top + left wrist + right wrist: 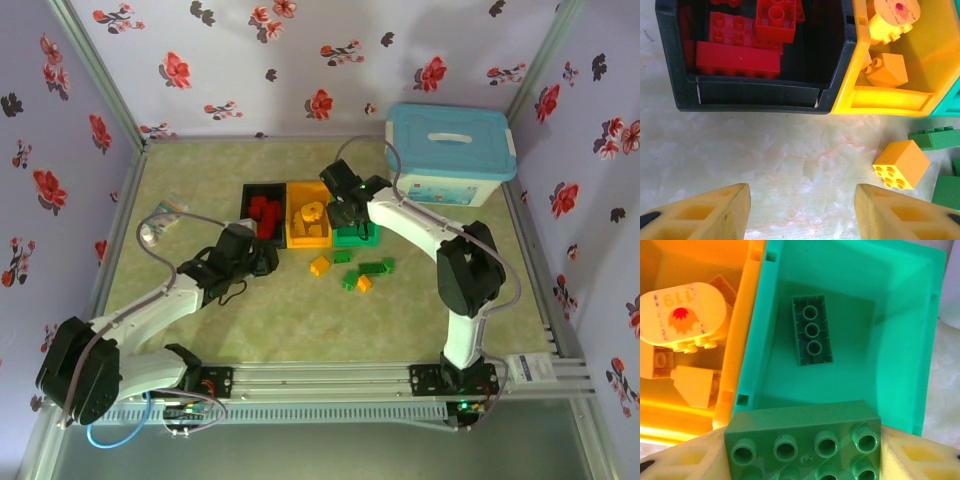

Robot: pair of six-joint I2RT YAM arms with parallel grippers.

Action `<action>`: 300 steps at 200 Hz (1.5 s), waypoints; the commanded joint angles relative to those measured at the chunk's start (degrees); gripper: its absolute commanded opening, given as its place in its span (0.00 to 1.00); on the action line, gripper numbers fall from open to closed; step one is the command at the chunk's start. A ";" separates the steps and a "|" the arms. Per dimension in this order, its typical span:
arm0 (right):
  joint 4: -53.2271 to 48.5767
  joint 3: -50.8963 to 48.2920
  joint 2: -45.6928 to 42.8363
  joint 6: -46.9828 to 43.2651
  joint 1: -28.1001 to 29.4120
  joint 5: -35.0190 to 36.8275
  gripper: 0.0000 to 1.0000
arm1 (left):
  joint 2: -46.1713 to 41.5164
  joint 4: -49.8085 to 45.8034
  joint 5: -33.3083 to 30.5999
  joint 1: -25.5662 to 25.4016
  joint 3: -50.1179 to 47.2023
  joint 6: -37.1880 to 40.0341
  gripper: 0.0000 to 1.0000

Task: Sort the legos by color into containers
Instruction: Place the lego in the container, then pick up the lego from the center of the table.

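Firmly, right gripper (802, 457) clamps a green brick (802, 432) between its jaws; left gripper (800, 207) gapes empty.

The black bin (755, 95) holds red legos (737, 57); at 3 o'clock sit orange bin (890, 97), green bin (900, 315), green brick (802, 440) (wallpaper (300, 60) red-flowered).
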 commanded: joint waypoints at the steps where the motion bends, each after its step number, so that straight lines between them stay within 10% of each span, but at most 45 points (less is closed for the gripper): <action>1: -2.12 1.78 1.23 2.15 -1.00 1.19 0.59 | -1.18 0.44 -0.17 0.46 -0.80 -0.99 0.57; 87: 1.53 -2.00 -2.38 3.17 -1.70 1.64 0.85 | -1.52 0.52 -0.09 0.47 -1.66 -1.17 0.57; 300: 11.54 -25.16 -19.38 8.62 -1.70 -2.89 0.88 | 24.10 -3.18 3.73 -11.62 16.76 7.68 0.64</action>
